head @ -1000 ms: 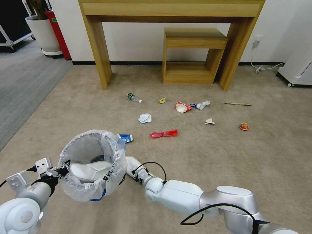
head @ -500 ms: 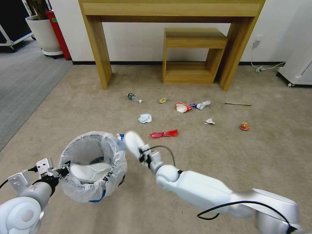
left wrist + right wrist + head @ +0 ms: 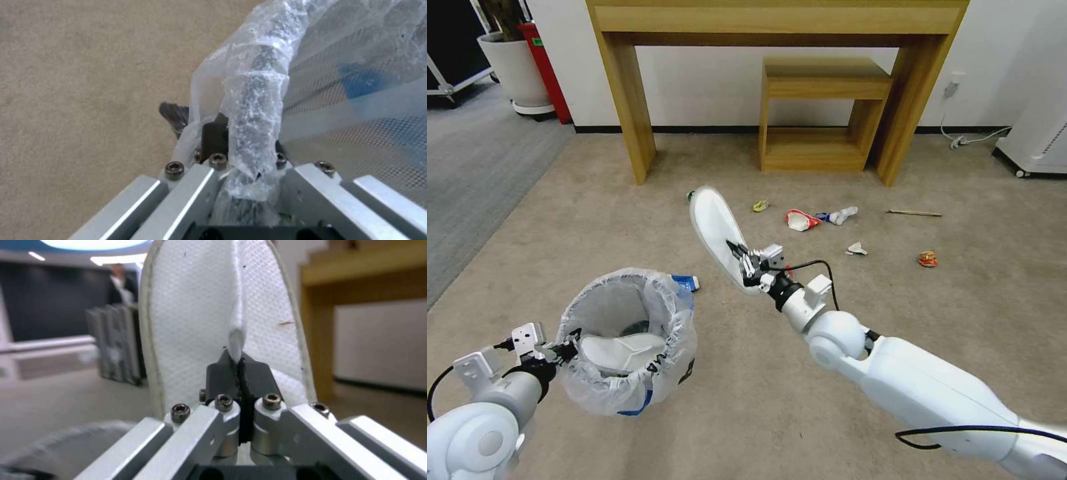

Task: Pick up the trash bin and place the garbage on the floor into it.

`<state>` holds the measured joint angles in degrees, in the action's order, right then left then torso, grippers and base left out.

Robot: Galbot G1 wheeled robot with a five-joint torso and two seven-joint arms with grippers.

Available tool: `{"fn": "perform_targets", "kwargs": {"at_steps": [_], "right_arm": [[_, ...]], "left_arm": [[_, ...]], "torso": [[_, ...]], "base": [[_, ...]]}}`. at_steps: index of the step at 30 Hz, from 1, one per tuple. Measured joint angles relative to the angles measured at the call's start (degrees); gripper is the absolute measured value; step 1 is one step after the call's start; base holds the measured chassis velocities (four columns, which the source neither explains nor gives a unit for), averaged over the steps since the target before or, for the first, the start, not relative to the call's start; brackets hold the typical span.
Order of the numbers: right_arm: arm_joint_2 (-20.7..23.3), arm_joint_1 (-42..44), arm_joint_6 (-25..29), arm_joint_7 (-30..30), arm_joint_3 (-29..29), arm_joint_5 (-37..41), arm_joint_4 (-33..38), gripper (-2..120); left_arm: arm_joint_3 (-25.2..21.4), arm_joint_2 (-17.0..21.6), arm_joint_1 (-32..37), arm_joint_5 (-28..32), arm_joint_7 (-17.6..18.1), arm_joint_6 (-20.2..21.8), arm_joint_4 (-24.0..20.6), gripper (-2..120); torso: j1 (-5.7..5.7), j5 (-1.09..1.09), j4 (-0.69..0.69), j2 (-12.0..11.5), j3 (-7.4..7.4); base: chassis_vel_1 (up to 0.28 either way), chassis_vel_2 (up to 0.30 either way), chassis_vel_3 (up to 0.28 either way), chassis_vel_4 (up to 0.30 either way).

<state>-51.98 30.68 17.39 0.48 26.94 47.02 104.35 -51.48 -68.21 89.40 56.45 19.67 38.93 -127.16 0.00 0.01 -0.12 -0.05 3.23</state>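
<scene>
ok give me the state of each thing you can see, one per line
left tool: shut on bin rim
bin: held up, one slipper inside
right tool: shut on second slipper
second slipper: lifted, tilted, off carpet
can: crushed, on carpet
stick: lying flat

Left claw clamped low; right claw (raised, outstretched) pinched closed.
</scene>
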Motion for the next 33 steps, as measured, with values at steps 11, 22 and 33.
{"fn": "perform_targets", "kwargs": {"at_steps": [11, 22, 33], "right_arm": [[-4.60, -6.60, 6.71, -7.97, 8.08, 0.58, 0.81, 0], [-15.48, -10.98, 10.63, -10.85, 16.23, 0.17, -7.07, 0], [-21.19, -11.19, 13.08, -12.54, 21.38, -3.72, -18.24, 0]], "left_arm": [[-0.24, -0.54, 0.48, 0.19, 0.38, 0.42, -2.04, 1], [-1.14, -0.68, 1.42, 0.46, 0.43, 0.43, -3.50, 1], [-1.54, -0.86, 2.19, 0.80, 0.53, 0.43, -4.66, 1]], "torso": [[0.00, -0.02, 0.00, 0.00, 0.01], [0.00, -0.03, 0.02, 0.00, 0.01], [0.00, -0.02, 0.01, 0.00, 0.01]], "base": [[0.000, 0.000, 0.000, 0.000], [0.000, 0.000, 0.000, 0.000], [0.000, 0.000, 0.000, 0.000]]}}
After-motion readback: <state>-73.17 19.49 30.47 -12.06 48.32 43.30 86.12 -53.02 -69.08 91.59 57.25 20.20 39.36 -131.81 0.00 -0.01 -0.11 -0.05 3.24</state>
